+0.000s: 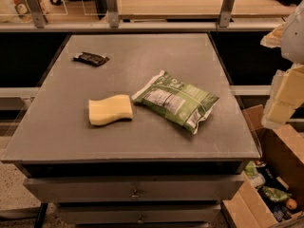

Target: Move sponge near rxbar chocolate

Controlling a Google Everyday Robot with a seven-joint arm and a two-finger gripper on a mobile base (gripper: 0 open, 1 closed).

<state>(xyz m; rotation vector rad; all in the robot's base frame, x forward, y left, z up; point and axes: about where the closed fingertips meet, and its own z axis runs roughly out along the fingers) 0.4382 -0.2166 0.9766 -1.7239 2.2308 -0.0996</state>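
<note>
So: the pale yellow foam sponge with wavy sides [110, 109] is seen lying flat on the grey tabletop [71, 141], left of centre, in the front half. Its long axis runs roughly side to side in the view, slightly tilted. The green-and-white crinkled snack bag [175, 100] is just beside its right end; whether they touch cannot be told. The small flat dark-wrapped rxbar chocolate [90, 58] is found at the back-left of the table, well apart from the sponge, further back and a bit to the left. The task is judged not begun: the sponge is not yet picked up.

The gripper [281, 103] is seen at the far right of the view, beyond the table's right edge and above an open cardboard box [285, 148] on the floor. It is released; the sponge is not held by it.

Key relation: the sponge lies to the left of the gripper in the view, with the snack bag between them. An approach from above is judged cleaner than a sweep across, so the bag is not dragged. A grasp across the short axis is suggested, then a carry toward the back-left.
</note>
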